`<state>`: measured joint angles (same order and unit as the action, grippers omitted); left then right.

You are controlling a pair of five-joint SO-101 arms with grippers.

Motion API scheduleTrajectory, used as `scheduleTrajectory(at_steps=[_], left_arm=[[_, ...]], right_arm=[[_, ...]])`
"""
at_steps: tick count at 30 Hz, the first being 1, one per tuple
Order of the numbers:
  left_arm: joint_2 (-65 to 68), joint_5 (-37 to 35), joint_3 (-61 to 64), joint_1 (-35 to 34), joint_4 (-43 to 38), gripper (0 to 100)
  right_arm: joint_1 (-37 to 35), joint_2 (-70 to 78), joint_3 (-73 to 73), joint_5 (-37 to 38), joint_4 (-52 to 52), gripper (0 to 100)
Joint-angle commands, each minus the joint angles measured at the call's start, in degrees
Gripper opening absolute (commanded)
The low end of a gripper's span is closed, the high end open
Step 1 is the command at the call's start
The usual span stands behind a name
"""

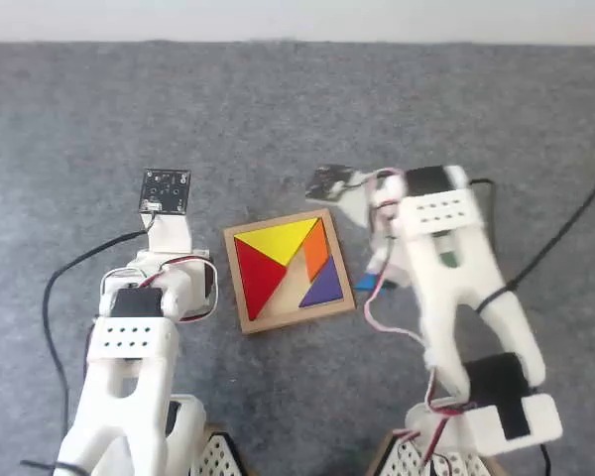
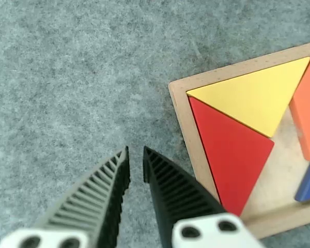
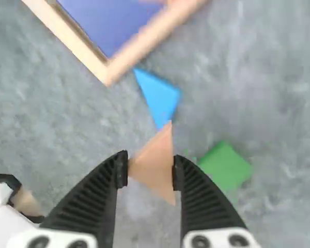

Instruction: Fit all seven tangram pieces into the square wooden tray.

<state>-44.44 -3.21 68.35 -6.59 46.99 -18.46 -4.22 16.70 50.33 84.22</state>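
Right gripper [image 3: 149, 161] is pinching the tan triangle [image 3: 156, 174] between its jaws, just off the near right corner of the tray [image 1: 299, 316], so the bare gap is lying to its left. Left gripper [image 2: 136, 151] is hovering barely ajar and empty, left of the tray.

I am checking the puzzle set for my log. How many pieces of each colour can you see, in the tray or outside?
yellow piece: 1
red piece: 1
orange piece: 1
purple piece: 1
light blue piece: 1
tan piece: 1
green piece: 1
Total: 7
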Motion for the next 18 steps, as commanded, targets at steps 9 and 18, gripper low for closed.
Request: scheduleTrajectory(at_steps=[9,18], left_arm=[[-1.49,0.53,-0.57,0.09,0.18,5],[-1.49,0.53,-0.57,0.35,0.18,5]], right_arm=[[-17.63,-0.22,12.40,-8.97,-26.77,2.8],[-19.03,-0.22,20.84,-4.40,-31.78,10.2]])
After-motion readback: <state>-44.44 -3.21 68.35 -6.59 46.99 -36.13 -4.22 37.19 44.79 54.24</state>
